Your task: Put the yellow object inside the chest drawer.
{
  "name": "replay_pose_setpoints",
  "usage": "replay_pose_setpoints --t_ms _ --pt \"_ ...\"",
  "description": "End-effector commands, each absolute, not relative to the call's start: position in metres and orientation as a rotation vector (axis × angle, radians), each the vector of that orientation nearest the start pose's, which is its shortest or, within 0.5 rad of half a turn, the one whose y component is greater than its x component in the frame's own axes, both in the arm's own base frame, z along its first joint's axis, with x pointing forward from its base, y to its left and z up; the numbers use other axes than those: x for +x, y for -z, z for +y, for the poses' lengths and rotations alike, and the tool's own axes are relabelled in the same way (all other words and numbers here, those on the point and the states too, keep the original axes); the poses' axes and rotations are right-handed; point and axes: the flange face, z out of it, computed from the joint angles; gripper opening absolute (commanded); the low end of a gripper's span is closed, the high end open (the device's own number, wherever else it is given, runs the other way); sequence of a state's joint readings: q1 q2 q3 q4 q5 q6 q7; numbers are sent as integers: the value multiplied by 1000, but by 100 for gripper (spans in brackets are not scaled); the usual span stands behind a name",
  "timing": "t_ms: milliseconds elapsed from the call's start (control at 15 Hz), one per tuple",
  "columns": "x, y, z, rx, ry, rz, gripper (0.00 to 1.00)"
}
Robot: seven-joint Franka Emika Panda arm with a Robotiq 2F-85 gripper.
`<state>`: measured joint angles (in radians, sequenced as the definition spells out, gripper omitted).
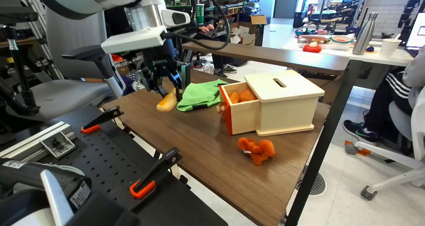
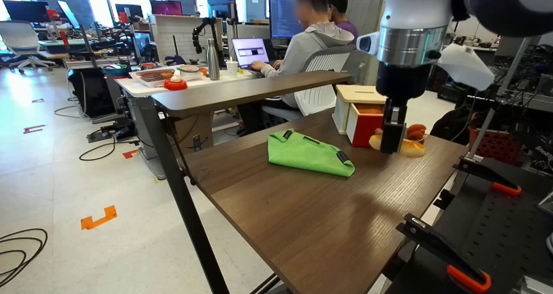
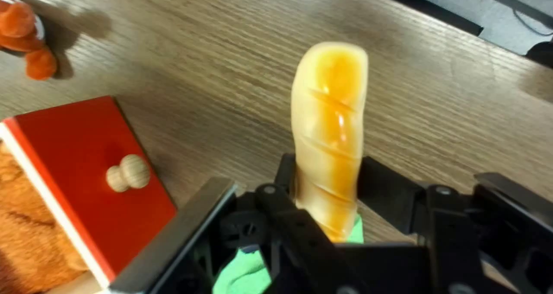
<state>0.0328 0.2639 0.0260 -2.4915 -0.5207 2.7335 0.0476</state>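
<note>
In an exterior view the brown worktop (image 1: 199,143) runs across the middle of the frame, and the robot arm (image 1: 144,16) reaches in from the upper left. The wooden chest (image 1: 287,114) stands right of centre, a slot in its pale lid. Its chest drawer (image 1: 245,118) juts partly out toward the left of the frame. Just left of that, the green cloth (image 1: 199,93) lies on the worktop near the centre. Orange fluffy stuff (image 1: 244,95) shows inside the drawer. The orange toy (image 1: 260,149) lies on the worktop, lower in the frame than the chest and apart from it. The yellow object (image 3: 330,138) is smaller; the jaws grasp it, parted only by its width, one jaw against each long side. In the wrist view they grip it below its middle, just below the centre of the frame, with its longer free end pointing to the top. In both exterior views it hangs above the worktop, outside the drawer. Smallest is the wooden knob (image 3: 134,171) on the red drawer front, at the left of the wrist view, apart from the jaws.
</note>
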Motion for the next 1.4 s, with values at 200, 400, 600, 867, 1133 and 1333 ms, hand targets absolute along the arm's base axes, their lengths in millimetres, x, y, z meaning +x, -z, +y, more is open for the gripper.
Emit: replay_pose_setpoints --t_ms 200,400,600,867,1133,1333 --pt "487 -243 19 -3364 -7 -782 15" --pt "501 -255 2 -3385 36 -783 15" --pt "515 -262 -12 -3396 66 -787 15" --pt "533 -265 -30 -3410 138 -753 15" --pt "547 -260 -44 -3425 162 -725 15" --pt "555 -246 -52 -3433 150 -703 15"
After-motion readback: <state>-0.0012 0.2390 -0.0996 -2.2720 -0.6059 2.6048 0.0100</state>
